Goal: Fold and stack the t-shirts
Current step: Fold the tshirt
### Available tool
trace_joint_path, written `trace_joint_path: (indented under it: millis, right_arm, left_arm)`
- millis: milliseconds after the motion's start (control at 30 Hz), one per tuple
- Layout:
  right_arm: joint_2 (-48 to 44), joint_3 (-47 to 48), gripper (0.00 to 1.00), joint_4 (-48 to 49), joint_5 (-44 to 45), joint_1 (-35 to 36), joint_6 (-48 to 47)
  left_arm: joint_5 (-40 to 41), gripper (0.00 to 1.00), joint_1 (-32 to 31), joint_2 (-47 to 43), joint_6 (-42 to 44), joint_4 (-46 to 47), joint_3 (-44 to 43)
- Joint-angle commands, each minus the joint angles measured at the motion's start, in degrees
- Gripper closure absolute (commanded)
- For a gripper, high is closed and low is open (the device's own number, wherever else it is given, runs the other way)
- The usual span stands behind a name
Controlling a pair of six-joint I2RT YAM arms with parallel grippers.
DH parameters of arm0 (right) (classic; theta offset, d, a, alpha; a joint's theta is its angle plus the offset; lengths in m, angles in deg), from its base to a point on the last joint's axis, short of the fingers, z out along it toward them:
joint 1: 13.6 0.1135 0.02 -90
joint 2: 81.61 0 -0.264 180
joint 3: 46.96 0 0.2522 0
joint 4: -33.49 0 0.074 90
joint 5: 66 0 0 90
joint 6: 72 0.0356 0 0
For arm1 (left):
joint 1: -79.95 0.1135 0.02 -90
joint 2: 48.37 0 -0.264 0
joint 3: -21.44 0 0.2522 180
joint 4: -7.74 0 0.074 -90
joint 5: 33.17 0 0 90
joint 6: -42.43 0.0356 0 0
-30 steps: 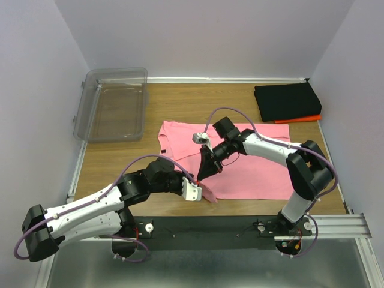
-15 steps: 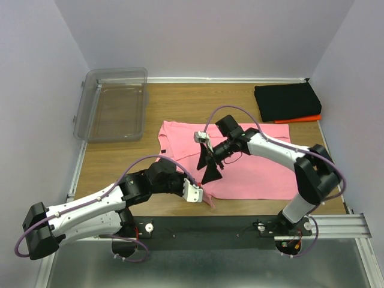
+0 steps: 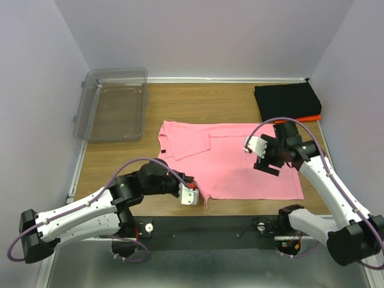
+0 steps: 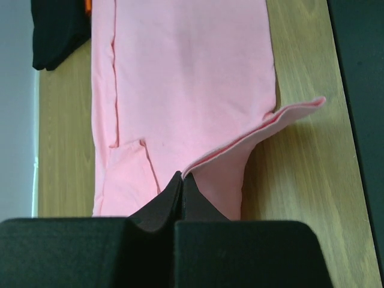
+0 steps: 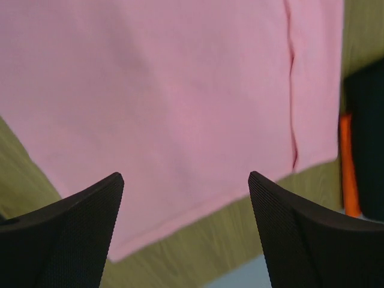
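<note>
A: Where is the salmon-pink t-shirt (image 3: pixel 240 162) found?

B: It is laid flat across the middle of the table (image 3: pixel 198 99), seen from overhead, with the neck turned toward nine o'clock and the hem toward three o'clock. A dark neck label (image 3: pixel 162 155) is shown at the neck end.

A: How are the jaws of the left gripper (image 4: pixel 182 180) set?

B: They are pressed together, and a fold of the pink cloth is pinched between them. The grip is taken on the shirt's near edge, at about seven o'clock of the garment, where the edge is seen raised off the wood as a doubled lip.

A: And the right gripper (image 5: pixel 185 177)?

B: Its jaws are spread wide and nothing is held. It is hung above the shirt's three-o'clock half.

A: Where are the other shirts found?

B: A black t-shirt (image 3: pixel 287 101), folded into a rectangle, is placed at two o'clock on the table, on top of an orange t-shirt (image 3: pixel 303 118), of which only a strip is shown. The pair is set just beside the pink shirt's far corner; whether they touch cannot be told. A clear plastic bin (image 3: pixel 114 105) is stood at ten o'clock.
</note>
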Motion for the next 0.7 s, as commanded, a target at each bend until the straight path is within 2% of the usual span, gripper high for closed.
trace_joint_path:
  millis: [0,200,400,500,667]
  right_arm:
    - [-3.05,-4.33,0.16,-14.44,13.83,-4.72,-8.92]
    - [-5.07,-9.97,0.25,-18.05,23.14,-7.27,-8.66]
    - [-4.54,-15.58,0.34,-20.96,31.49,-9.46,-10.85]
    - [-3.49,-17.79,0.38,-19.64,32.38,-11.39,-12.44]
    - [0.18,-19.28,0.39,-14.03,30.63,-15.35,-16.83]
  left_arm:
    - [0.34,1.00,-0.73,-2.49,0.50,-1.05,-1.08]
    - [0.16,1.00,-0.91,-4.17,0.42,-1.49,-0.11]
    - [0.08,1.00,-0.82,-2.24,0.59,-0.53,0.86]
    - [-0.19,1.00,-0.82,-1.28,0.50,0.09,1.03]
    - [0.16,1.00,-0.91,-0.92,0.50,0.70,1.74]
